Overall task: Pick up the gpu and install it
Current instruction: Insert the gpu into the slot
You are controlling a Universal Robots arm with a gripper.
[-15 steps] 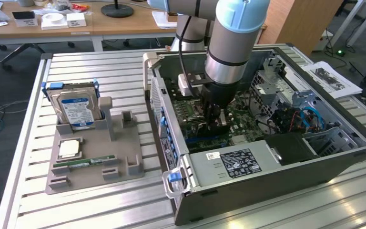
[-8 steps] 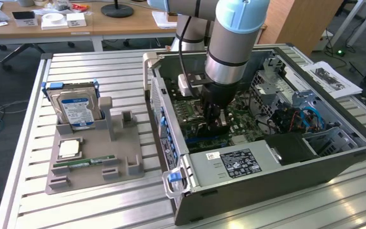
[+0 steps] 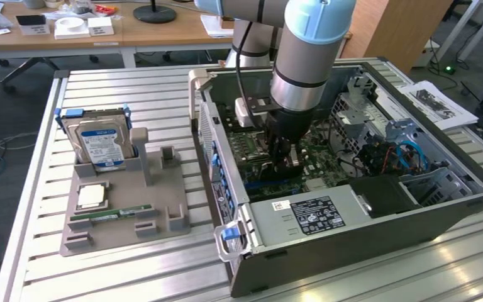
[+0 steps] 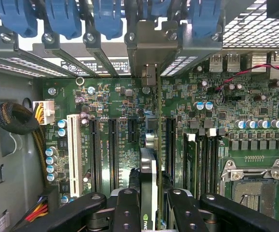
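Seen edge-on in the wrist view, the gpu is a thin dark card standing upright over the green motherboard. Its silvery bracket reaches the rear slot openings of the case. My gripper is shut on the card, one black finger on each side of it. In the exterior view the gripper is lowered deep into the open computer case, just above the motherboard, and the card below it is mostly hidden.
Blue slot latches line the case's rear wall. A white slot and black slots lie beside the card, and a CPU socket is further off. Outside the case, a grey holder carries a hard drive, a RAM stick and a CPU.
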